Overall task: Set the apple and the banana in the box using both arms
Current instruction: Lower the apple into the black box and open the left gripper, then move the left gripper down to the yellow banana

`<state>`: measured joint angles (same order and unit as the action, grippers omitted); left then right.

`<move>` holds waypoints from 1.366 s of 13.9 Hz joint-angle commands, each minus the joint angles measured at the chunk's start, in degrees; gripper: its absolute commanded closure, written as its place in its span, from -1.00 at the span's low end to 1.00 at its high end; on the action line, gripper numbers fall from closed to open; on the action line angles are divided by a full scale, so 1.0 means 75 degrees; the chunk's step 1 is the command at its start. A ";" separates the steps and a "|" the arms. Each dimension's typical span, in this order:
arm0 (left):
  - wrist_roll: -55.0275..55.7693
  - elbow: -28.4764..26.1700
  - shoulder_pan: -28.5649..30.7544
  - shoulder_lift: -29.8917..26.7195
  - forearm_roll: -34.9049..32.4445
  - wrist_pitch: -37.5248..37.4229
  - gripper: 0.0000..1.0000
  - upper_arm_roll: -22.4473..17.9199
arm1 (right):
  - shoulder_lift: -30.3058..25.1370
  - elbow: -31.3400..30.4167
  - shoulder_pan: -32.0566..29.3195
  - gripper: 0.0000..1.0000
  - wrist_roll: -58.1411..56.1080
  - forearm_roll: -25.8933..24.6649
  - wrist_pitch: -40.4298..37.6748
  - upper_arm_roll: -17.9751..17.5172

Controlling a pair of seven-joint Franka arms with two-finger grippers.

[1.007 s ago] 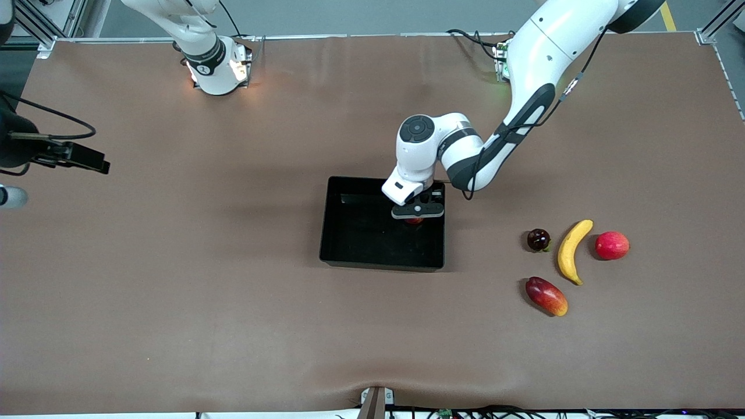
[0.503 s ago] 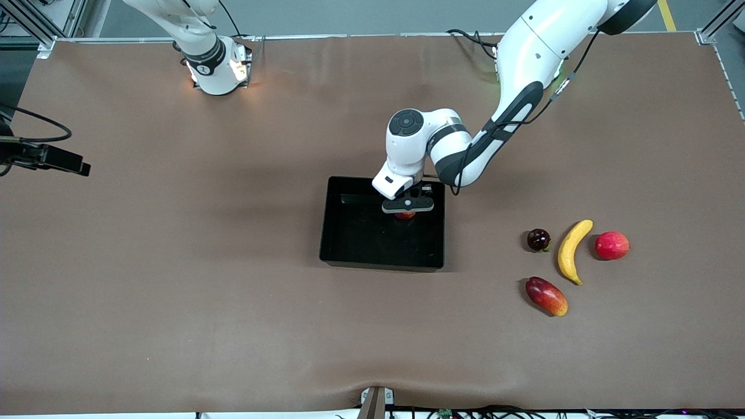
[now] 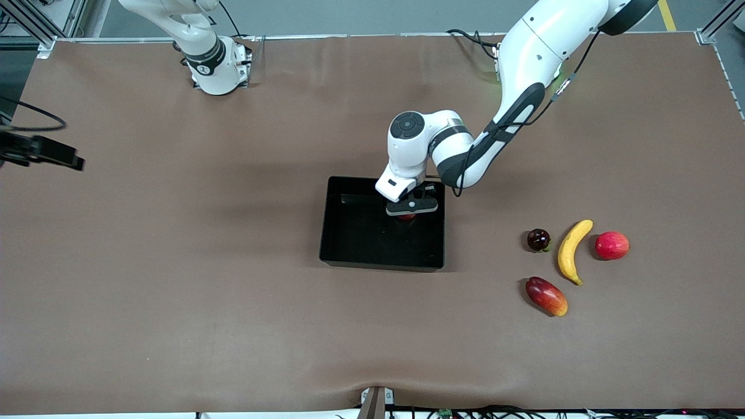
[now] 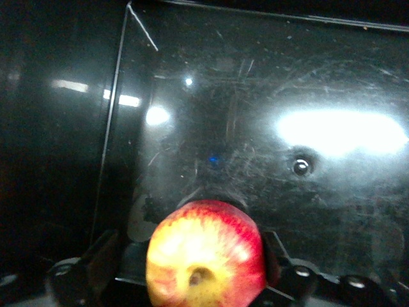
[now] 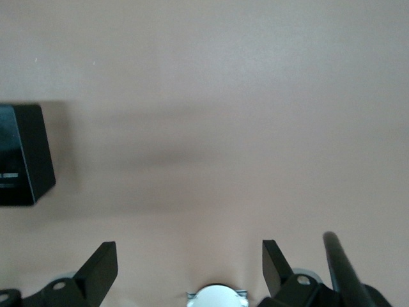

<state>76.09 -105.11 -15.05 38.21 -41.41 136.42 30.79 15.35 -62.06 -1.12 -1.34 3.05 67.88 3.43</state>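
left tool point(image 3: 409, 210) clamps apple point(image 4: 206, 254), mostly hidden, over box point(image 3: 349, 256) | right tool point(image 5: 188, 262) apart, cropped

White jointed arms point(image 3: 527, 52), black bands, black cables, black hand point(image 3: 411, 206)

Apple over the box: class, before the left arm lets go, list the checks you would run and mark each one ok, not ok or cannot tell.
1. apple between the left gripper's fingers: ok.
2. Left gripper over the box: ok.
3. Box floor under the apple bare: ok.
4. Apple touching the floor: cannot tell.
5. right gripper open, over bare table, away from the box: ok.
6. banana on the table, unobstructed: ok.
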 commanded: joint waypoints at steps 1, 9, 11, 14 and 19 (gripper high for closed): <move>0.0285 0.0198 -0.0010 -0.0277 -0.0116 -0.0295 -1.00 0.0042 | -0.1316 -0.1645 0.0066 -1.00 -0.0537 0.0075 0.0334 0.0070; -0.0509 0.0468 0.1452 -0.1531 0.0224 -0.0656 -1.00 0.0627 | -0.2796 -0.3713 0.0208 -1.00 -0.0549 -0.0348 0.1332 -0.0211; -0.1678 0.0491 0.2399 -0.1718 0.0656 -0.0857 -1.00 0.1048 | -0.2739 -0.3655 0.0208 -1.00 -0.0560 -0.0406 0.1356 -0.0211; -0.3414 0.0491 0.4075 -0.1790 0.1336 -0.1394 -1.00 0.1810 | -0.2692 -0.3456 0.0219 -1.00 -0.0549 -0.0652 0.1356 -0.0188; -0.5466 0.0386 0.5297 -0.1615 0.1479 -0.2204 -1.00 0.1953 | -0.2680 -0.3409 0.0231 -1.00 -0.0525 -0.0512 0.1754 -0.0199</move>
<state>39.07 -101.29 22.63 25.98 -31.26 122.02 44.35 -3.77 -87.54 0.35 -5.17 -0.72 80.08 1.89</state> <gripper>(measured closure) 0.000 0.000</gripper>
